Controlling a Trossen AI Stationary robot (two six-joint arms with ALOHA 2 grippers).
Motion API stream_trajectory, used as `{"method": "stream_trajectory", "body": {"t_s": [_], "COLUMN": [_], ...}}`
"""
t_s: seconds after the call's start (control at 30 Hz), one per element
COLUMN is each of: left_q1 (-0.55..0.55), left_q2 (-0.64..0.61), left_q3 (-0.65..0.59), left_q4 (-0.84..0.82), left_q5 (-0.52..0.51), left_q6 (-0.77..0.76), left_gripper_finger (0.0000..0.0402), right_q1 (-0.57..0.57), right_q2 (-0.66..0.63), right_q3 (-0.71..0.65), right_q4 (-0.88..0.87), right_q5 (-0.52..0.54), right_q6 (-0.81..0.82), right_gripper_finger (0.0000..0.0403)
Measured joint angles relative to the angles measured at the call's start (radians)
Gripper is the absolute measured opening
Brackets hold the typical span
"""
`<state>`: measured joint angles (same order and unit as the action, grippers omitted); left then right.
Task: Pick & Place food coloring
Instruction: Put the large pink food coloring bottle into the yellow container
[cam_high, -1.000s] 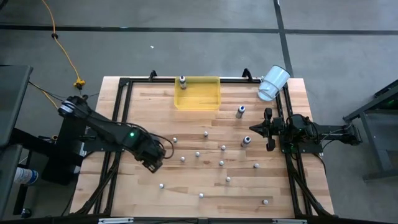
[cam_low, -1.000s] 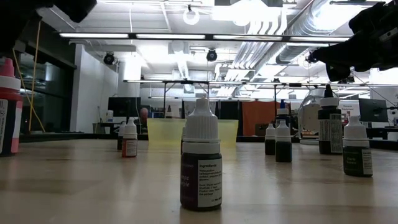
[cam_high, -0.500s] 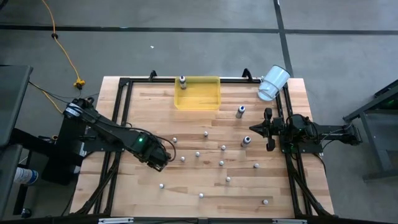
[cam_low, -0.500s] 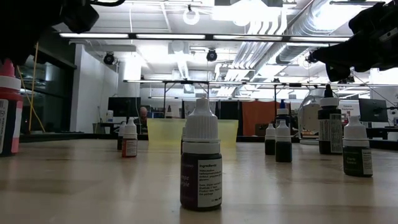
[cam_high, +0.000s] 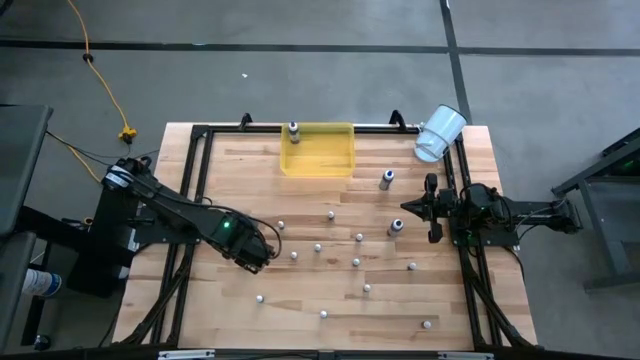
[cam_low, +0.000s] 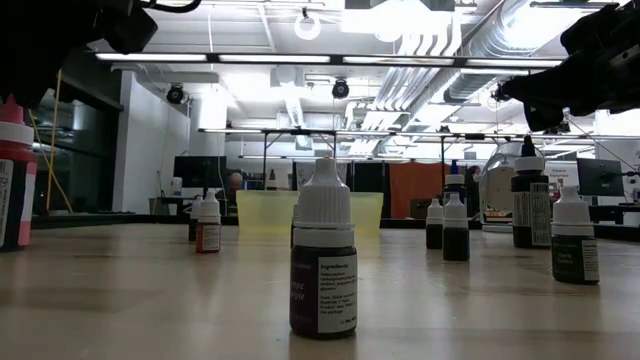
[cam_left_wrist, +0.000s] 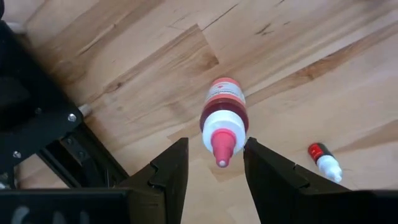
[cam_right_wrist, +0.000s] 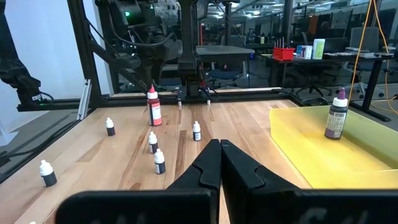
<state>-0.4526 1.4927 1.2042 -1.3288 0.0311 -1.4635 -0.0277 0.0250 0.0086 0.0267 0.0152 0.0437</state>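
One red food coloring bottle (cam_left_wrist: 223, 112) with a pink pointed cap stands upright on the wooden table (cam_high: 300, 320), just below the left gripper (cam_left_wrist: 216, 163), whose fingers are partly open and empty. Right gripper (cam_right_wrist: 219, 157), fingers pressed together, waits at the table's right edge.

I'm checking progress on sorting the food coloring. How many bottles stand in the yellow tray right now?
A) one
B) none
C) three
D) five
A: the high view shows a single dark bottle at one corner of the yellow tray, and the right wrist view shows the same lone bottle upright inside it; the other bottles are still out on the table.
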Motion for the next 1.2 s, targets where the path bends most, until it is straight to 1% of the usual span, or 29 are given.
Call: {"method": "stream_trajectory", "body": {"t_s": [0.33,0.7,0.9,1.0,1.1,1.2], "left_q1": [0.0,-0.001,-0.001,-0.001,-0.001,-0.001], "left_q2": [0.0,0.0,0.0,0.0,0.0,-0.001], "left_q3": [-0.07,-0.1,-0.122,-0.124,-0.124,-0.124], "left_q4": [0.101,0.122,0.158,0.161,0.162,0.162], "left_q5": [0.027,0.048,0.089,0.092,0.091,0.091], "left_q6": [0.027,0.055,0.079,0.079,0.08,0.079], "left_gripper_finger": [0.0145,0.0145,0.0145,0.0145,0.0137,0.0117], "right_q1": [0.0,0.0,0.0,0.0,0.0,0.0], "right_q2": [0.0,0.0,0.0,0.0,0.0,0.0], "right_q3": [0.0,0.0,0.0,0.0,0.0,0.0], "right_q4": [0.0,0.0,0.0,0.0,0.0,0.0], "right_q5": [0.0,0.0,0.0,0.0,0.0,0.0], "right_q6": [0.0,0.0,0.0,0.0,0.0,0.0], "right_gripper_finger": [0.0,0.0,0.0,0.0,0.0,0.0]}}
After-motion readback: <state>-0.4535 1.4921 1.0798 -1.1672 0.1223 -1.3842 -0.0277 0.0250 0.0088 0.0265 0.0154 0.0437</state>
